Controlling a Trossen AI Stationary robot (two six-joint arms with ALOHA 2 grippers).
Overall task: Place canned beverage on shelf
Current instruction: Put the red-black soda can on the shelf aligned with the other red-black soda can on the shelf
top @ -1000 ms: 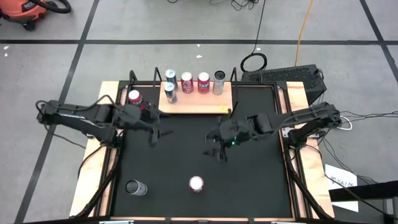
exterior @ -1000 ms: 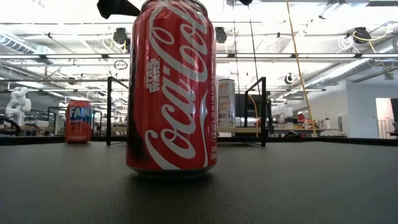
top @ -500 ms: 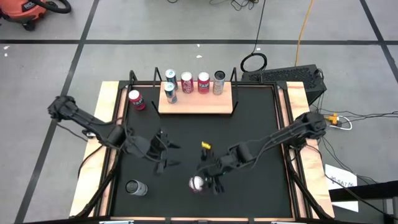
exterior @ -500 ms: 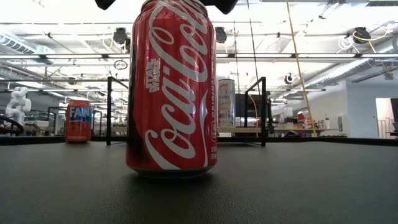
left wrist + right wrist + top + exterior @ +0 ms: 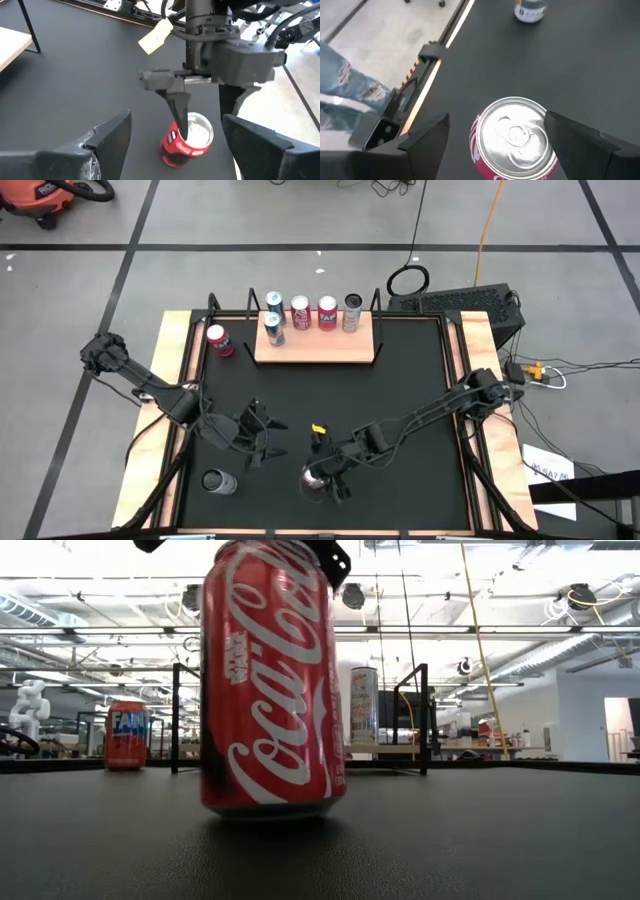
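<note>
My right gripper (image 5: pixel 320 479) is down over the Coke can (image 5: pixel 314 478) at the table's (image 5: pixel 400 380) six o'clock edge. Its fingers are spread, one on each side of the can's top — in the right wrist view the can (image 5: pixel 515 140) sits between them with a gap showing only on the left. From the left wrist view one finger (image 5: pixel 179 112) overlaps the can (image 5: pixel 186 140) and I cannot tell if it touches; the can looks slightly tilted in the low view (image 5: pixel 270 680). My left gripper (image 5: pixel 262 442) hovers near, at the can's ten o'clock, fingers apart and empty. The shelf (image 5: pixel 315 345) lies at twelve o'clock, well apart, with five cans on it. A red can (image 5: pixel 219 339) stands just beside the shelf's nine o'clock side — a silver can (image 5: pixel 217 481) sits at seven o'clock.
</note>
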